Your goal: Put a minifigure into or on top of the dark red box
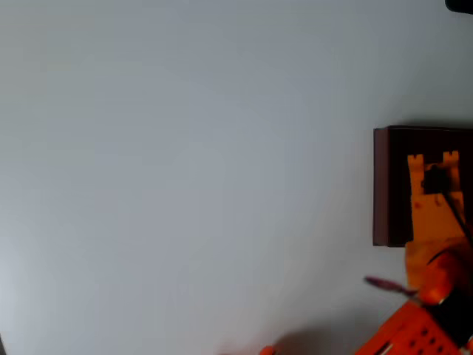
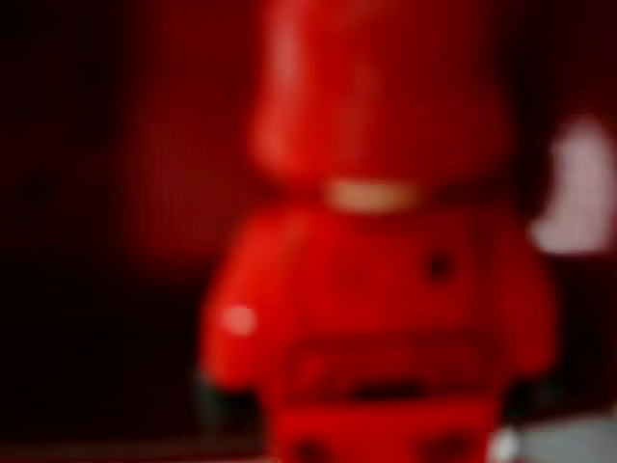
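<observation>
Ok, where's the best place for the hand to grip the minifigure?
Probably the torso. In the wrist view the minifigure stands upright, its blocky body flatter than the rounded head, so pinch across the body's sides, coming from above. The picture is blurred, so finer details are uncertain.

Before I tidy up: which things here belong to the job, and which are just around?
Job things:
- minifigure, red, blurred, close in the wrist view
- dark red box
- orange gripper, over the box

Just around:
- pale table
- small dark reddish thing beside the arm, too blurred to name
</observation>
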Motion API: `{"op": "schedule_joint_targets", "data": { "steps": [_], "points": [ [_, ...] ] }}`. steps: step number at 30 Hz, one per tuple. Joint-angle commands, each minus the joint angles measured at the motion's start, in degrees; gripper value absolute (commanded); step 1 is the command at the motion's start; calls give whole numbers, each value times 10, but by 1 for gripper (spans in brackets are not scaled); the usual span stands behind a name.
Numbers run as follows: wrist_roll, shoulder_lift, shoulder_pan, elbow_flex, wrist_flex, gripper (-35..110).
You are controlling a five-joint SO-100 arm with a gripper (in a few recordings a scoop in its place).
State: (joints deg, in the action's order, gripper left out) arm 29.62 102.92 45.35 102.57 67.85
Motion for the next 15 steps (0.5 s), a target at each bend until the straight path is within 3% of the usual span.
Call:
{"op": "schedule_joint_targets", "data": {
  "steps": [1,4,7,15],
  "points": [
    [1,-67,13,-54,-19,0],
    [-2,-120,11,-76,-25,2],
    [6,-134,9,-74,-25,15],
    [7,-100,-23,-46,-16,23]
  ]
}}
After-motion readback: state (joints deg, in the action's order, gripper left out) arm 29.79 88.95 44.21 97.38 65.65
